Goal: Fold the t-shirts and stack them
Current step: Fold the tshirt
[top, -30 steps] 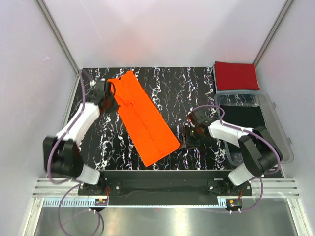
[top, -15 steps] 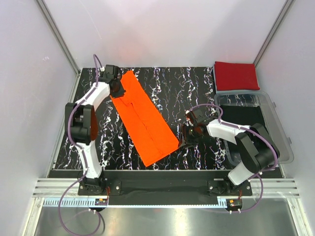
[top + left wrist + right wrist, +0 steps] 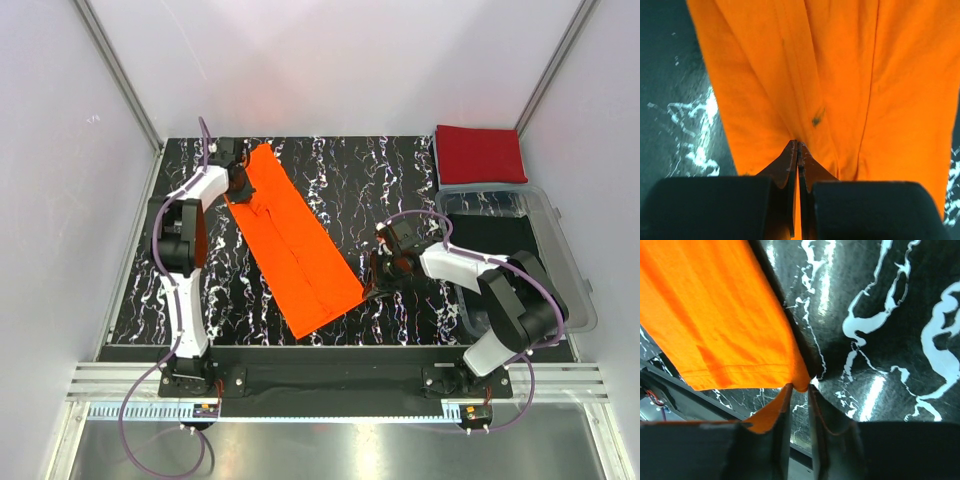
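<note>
Black with white squiggles, the table (image 3: 400, 175) holds both shirts. Closest to the arm bases is the right gripper (image 3: 372, 286). It is low over the table, at the near right corner of the orange t-shirt (image 3: 295, 240). In the right wrist view its two fingers (image 3: 825, 440) stand close together with only a thin gap. The pointy corner of the orange cloth sits right at their tips. A bit of table shows through the gap, so I cannot tell if the cloth is really squeezed there.

The orange t-shirt is folded into a long strip. It lies flat on the table and slants from the near middle up to the far left. A fold line runs down its length.

At the far left end of the strip is the left gripper (image 3: 238, 182). In the left wrist view its fingers (image 3: 790, 165) are pressed tight together. No cloth is pinched between them, so it does not hold the orange t-shirt.

At the right side of the table sits a clear plastic bin (image 3: 565, 270), well apart from the orange t-shirt. Behind the bin, in the far right corner, lies the red t-shirt (image 3: 480, 153), folded into a neat flat block. The two shirts do not touch.
</note>
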`<act>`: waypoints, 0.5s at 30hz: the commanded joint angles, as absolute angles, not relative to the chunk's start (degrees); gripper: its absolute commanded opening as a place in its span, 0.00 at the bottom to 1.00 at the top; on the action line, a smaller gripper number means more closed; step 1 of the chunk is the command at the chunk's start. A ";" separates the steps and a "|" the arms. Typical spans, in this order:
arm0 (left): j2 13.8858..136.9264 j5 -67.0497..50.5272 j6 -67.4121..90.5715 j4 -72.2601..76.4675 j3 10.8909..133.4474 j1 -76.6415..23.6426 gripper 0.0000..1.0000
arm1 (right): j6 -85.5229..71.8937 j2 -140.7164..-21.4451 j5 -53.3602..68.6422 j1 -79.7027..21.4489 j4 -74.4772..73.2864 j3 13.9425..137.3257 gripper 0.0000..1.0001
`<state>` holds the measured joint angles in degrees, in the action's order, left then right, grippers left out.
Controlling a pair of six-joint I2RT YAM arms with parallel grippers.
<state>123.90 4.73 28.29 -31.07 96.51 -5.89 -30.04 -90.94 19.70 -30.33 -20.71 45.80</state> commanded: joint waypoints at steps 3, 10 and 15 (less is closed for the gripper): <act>127.96 5.02 26.81 -29.27 101.77 -5.10 0.03 | -32.16 -89.39 22.94 -30.50 -15.21 43.61 0.12; 134.03 -1.04 26.19 -29.27 109.58 -5.01 0.05 | -40.33 -83.59 18.73 -31.29 -9.77 36.48 0.00; 137.72 -9.22 28.47 -27.86 113.20 -5.18 0.06 | -50.96 -77.44 16.36 -35.06 -4.40 30.41 0.00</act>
